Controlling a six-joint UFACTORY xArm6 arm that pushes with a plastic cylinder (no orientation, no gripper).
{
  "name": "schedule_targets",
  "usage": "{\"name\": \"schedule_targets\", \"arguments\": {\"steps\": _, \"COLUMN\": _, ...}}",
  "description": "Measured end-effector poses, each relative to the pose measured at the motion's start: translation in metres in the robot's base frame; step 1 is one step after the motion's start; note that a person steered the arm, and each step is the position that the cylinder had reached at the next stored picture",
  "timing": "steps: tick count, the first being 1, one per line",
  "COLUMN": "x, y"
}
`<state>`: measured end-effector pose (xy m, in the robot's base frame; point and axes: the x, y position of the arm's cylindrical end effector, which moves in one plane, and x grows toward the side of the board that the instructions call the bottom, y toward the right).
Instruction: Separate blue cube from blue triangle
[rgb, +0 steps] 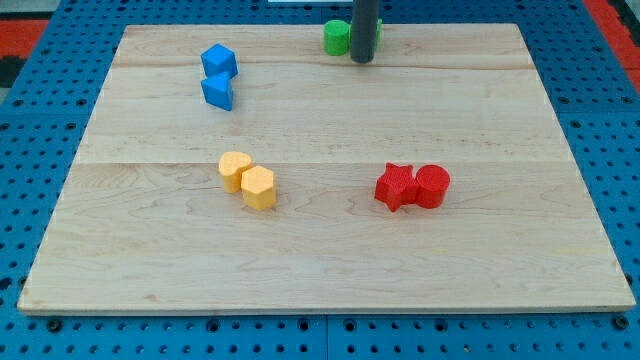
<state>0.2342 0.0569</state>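
A pale wooden board (330, 260) made of joined planks lies on a blue perforated table (30, 130). The arm carries no claw, so there is nothing to be released or clenched; it ends in a straight dark rod whose tip (362, 60) rests on the board near the middle of its top edge. Just beside the tip, on the view's left and partly behind the rod, sits a small green block (337, 38), its shape not clear from here.

The blue cube (218, 61) stands near the board's top-left corner. The blue triangle (217, 92) lies directly below it, toward the view's bottom, and the two appear to touch or nearly so. Both are well apart from the tip, off to its left.

Left of the board's centre, two yellow blocks (248, 180) with rounded, many-sided outlines sit pressed together. Right of centre, a red star-shaped block (396, 187) touches a red cylinder (433, 186).
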Motion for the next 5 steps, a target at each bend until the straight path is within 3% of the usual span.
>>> {"name": "schedule_targets", "arguments": {"steps": 2, "x": -0.005, "y": -0.003}}
{"name": "schedule_targets", "arguments": {"steps": 4, "x": -0.007, "y": -0.060}}
{"name": "schedule_targets", "arguments": {"steps": 5, "x": 0.027, "y": -0.023}}
